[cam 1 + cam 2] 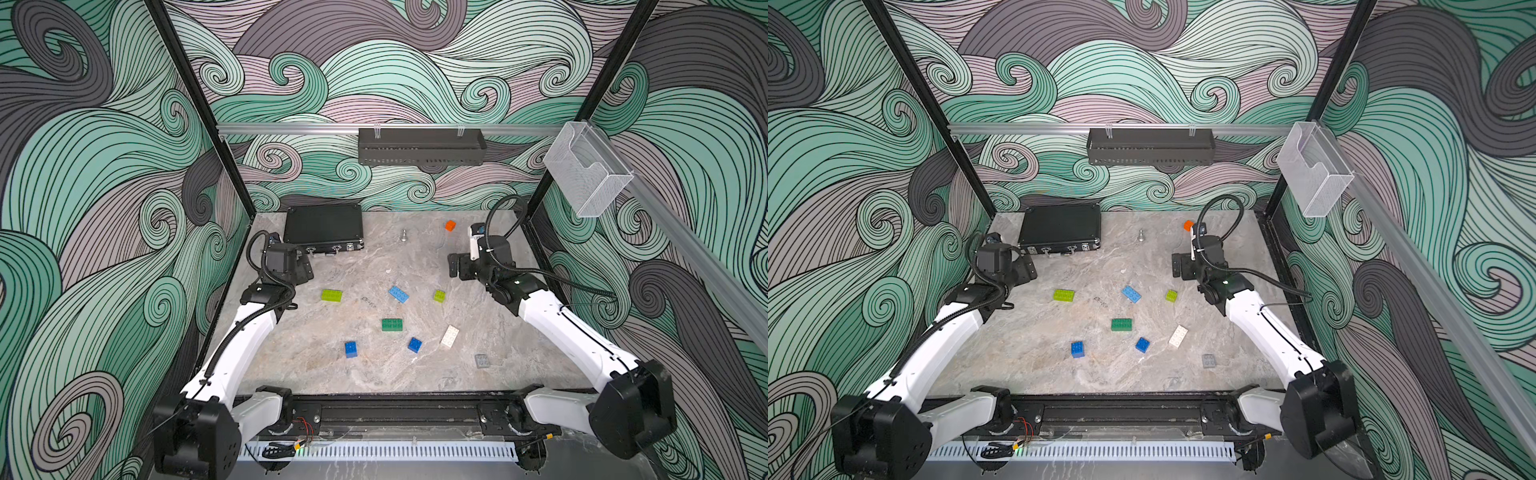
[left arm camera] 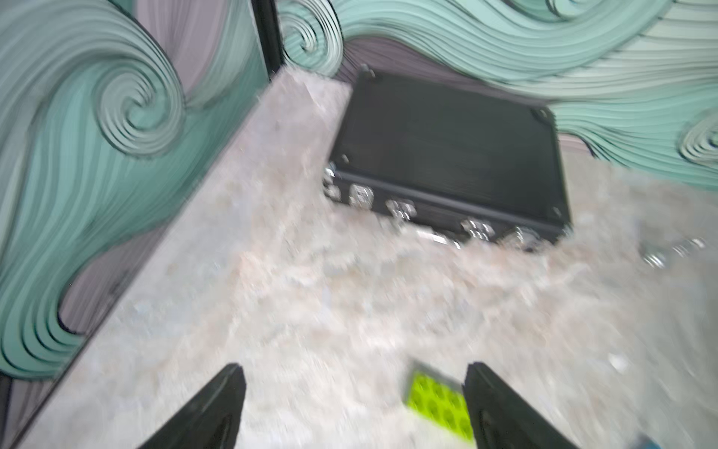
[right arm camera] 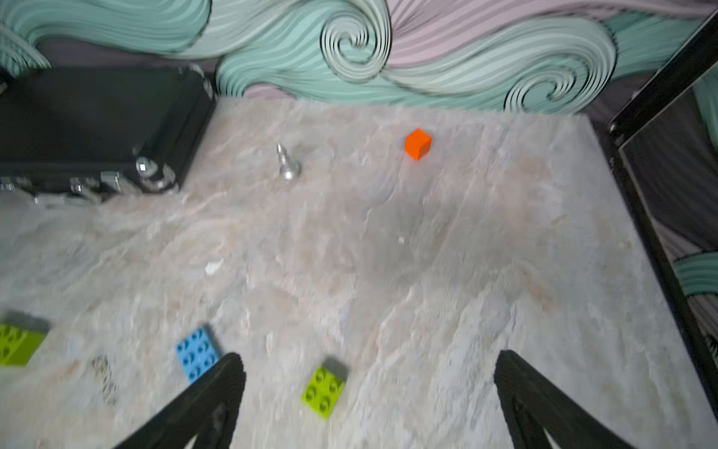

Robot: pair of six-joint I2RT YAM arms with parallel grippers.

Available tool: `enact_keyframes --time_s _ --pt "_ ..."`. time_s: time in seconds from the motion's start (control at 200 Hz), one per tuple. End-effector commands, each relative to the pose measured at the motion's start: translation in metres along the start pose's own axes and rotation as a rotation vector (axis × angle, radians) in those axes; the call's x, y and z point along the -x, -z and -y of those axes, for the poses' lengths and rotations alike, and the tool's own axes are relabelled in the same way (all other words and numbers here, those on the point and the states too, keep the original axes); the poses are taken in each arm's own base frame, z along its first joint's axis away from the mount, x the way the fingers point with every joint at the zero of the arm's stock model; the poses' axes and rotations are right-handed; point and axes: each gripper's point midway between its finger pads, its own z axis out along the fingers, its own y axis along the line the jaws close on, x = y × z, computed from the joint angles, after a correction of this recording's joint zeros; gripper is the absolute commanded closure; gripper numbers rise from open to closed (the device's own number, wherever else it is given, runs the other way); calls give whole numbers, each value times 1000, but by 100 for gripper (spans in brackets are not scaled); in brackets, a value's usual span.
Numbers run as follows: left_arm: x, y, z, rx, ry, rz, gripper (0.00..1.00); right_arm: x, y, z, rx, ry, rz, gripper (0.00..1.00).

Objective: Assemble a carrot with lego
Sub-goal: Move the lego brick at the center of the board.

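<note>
The left wrist view is all blurred; in the right wrist view the edge cuts the oblong lime brick and a finger covers a corner of the light blue brick.

Bright, even light with faint shadows; both wrist views are blurred, both top views sharp

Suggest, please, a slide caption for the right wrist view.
Open right gripper facing a square lime brick, light blue brick, orange cube and black case on marble tabletop.
</note>
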Motion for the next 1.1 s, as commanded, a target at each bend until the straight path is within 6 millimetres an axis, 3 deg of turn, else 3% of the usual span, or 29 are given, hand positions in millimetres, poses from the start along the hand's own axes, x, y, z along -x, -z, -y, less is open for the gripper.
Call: enact_keyframes --time_s 0.0,0.13,0.35,0.59,0.841,1.091 --pt "-73 45 6 -27 36 -347 17 -57 12 5 -1 -40 -224 0" --pt "-116 71 29 -64 -6 -531 20 -61 24 -2 45 -54 -246 0" --pt "-179 76 49 -6 -32 -722 28 -56 41 -5 77 -94 -229 0" --pt "-213 71 76 -67 -12 -773 27 -65 55 -5 103 -112 -228 0" --pt "-232 53 97 -83 -65 -791 22 -67 61 -6 115 -143 -220 0" --pt "-250 41 95 21 -113 -868 30 -61 64 -7 123 -130 -209 0"
